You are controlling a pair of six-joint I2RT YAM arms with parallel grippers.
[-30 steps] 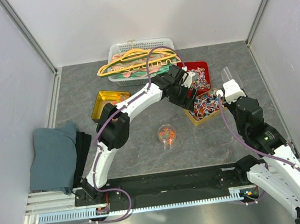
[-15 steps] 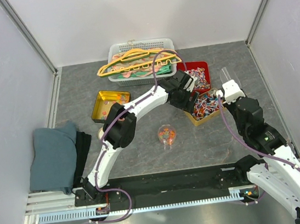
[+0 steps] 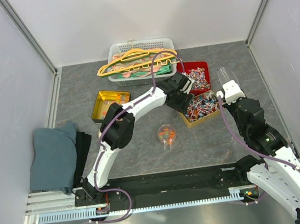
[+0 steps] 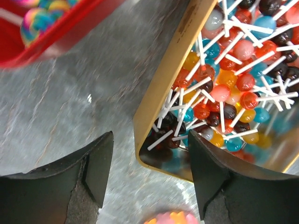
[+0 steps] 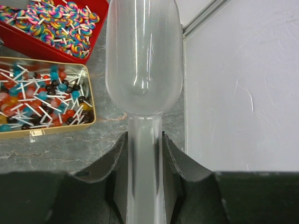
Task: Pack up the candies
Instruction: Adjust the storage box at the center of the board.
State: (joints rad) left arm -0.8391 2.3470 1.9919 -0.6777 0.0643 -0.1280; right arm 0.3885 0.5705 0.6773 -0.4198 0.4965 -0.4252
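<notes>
My left claw [image 4: 150,144] is spread, straddling the near corner of the tin [image 4: 163,79]. One finger hangs outside over the bare counter [image 4: 70,102], the other over the tin's inside. I see a gap on both sides of the wall, so I judge nothing is gripped yet. The candies [image 4: 233,88], ball lollies on white sticks, lie heaped in the tin just ahead of this claw and under its inner finger. More of them, swirled ones, fill the red tray [image 4: 56,32] ahead and off to the outer finger's side.

My right claw [image 5: 145,151] is pinched on the handle of the clear scoop [image 5: 142,60], bowl pointing away from it and empty. The tin sits ahead of that claw, off to its left.

I take the step in hand to be clamping the tin's wall so it stays put for scooping. To do it well:
- I would centre the wall between the fingers before closing, so the tin does not skid sideways.
- I would keep the inner finger high enough to miss the sticks; a trapped stick could flick candies out.
- I would hold the tin flat on the counter, not lifted at the corner.

The cup [image 3: 167,134], with some candies in it, stands behind the left claw.
</notes>
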